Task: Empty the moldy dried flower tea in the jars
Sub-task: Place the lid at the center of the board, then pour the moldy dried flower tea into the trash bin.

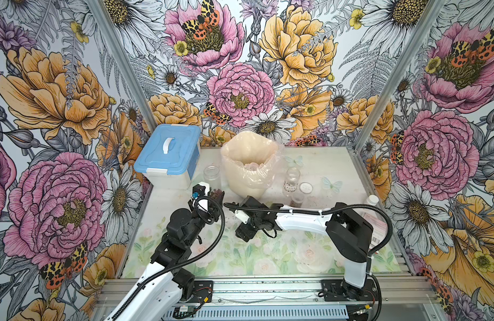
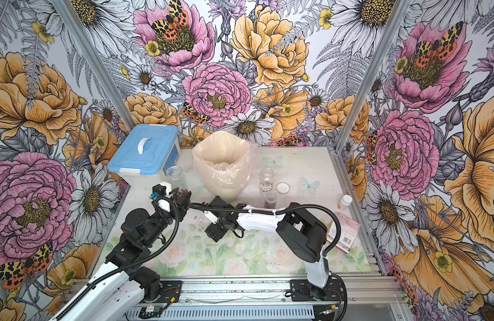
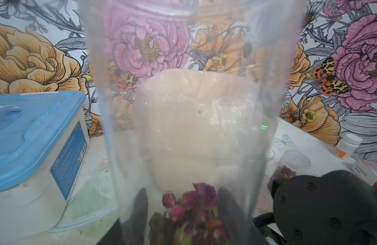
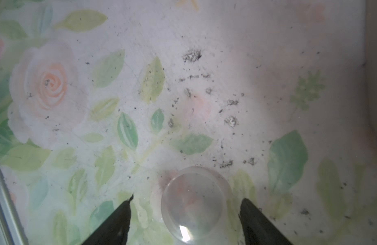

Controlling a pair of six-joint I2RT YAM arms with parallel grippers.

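My left gripper (image 1: 215,198) is shut on a clear jar (image 3: 183,127) that fills the left wrist view. Pink and brown dried flower tea (image 3: 194,212) lies at the jar's end by my fingers (image 3: 141,203). The held jar (image 2: 181,194) hangs left of the bin. My right gripper (image 4: 187,198) stands open just above the table, and a round translucent lid (image 4: 194,203) lies flat between its fingertips, touching neither. A lidded jar with tea (image 1: 297,199) and an open labelled jar (image 1: 291,179) stand on the table.
A cream bin lined with a plastic bag (image 1: 250,164) stands at the back centre, a blue-lidded box (image 1: 168,155) to its left. A loose lid (image 1: 306,187), a white-capped bottle (image 2: 345,202) and a pink carton (image 2: 343,230) sit at the right. Dark specks (image 4: 191,55) dot the tabletop.
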